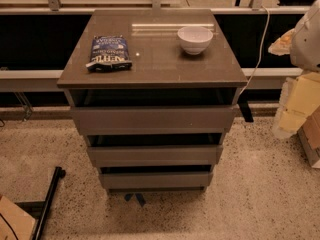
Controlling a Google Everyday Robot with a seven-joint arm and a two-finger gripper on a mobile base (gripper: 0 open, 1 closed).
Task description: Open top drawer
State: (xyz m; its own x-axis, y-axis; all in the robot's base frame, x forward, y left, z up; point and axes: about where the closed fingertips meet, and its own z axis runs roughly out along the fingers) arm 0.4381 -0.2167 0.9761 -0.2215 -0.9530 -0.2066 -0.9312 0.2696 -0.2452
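Since the top drawer (152,119) has no handle, the dark slot between its flat grey-brown front and the table's (155,64) front edge is what I judge to be the only place to hook and pull. That front runs almost the full width under the front edge, above two narrower-looking fronts, and I cannot tell whether it is fully shut or already a little way out. My fingers (306,34) are well away from it, somewhere in the pale rounded bulk beyond the table's right edge, near the front corner. They are spread fully open. Held off to that side, they leave the whole front face unobstructed, which suits lining up an approach. On top, a blue packet (110,53) lies near the left edge and a white bowl (195,39) stands toward the right rear corner. Both sit back from the front edge, so reaching into the slot should not touch them, though a sharp tug could rock the bowl. A white cable (260,49) hangs past the right edge, clear of the drawer's path.
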